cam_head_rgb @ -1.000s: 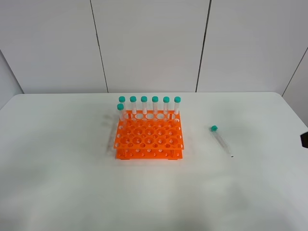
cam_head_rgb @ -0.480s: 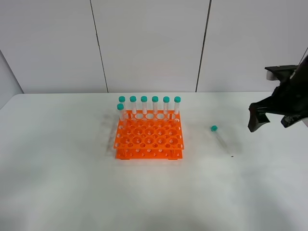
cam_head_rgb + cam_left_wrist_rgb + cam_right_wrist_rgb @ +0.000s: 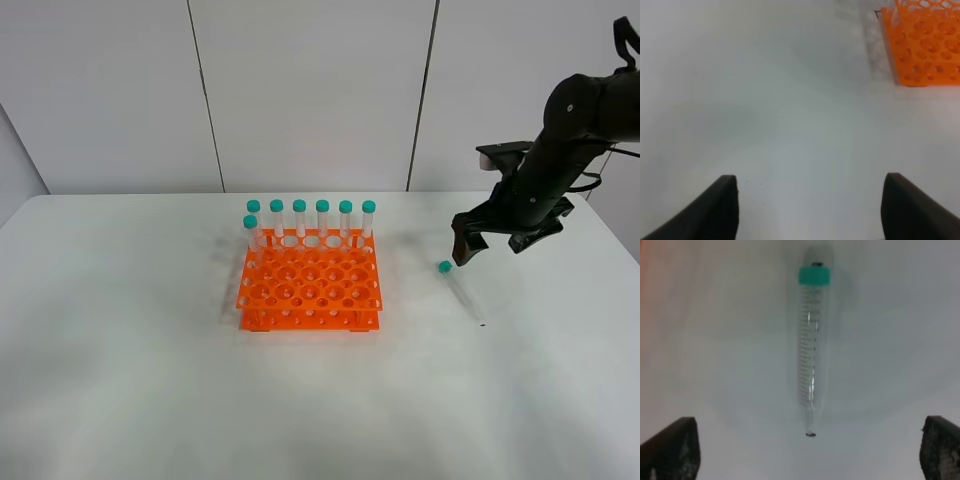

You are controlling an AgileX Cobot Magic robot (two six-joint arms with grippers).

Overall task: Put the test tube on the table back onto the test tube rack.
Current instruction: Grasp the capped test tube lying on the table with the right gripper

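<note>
Tube (image 3: 461, 290) is lying flat on the table (image 3: 150, 380), at about 3 o'clock from the rack (image 3: 310, 285). Right gripper (image 3: 490, 244) hangs over it, spread wide, nothing held. Left gripper (image 3: 810, 205) is wide too.

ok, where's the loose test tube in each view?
Exterior high: test tube lies on the table, right of the orange rack.
Left wrist: not in it; only a rack corner shows.
Right wrist: mid-picture, ahead of the open right gripper.
Shared landmark: the rack, exterior high and left wrist.
</note>
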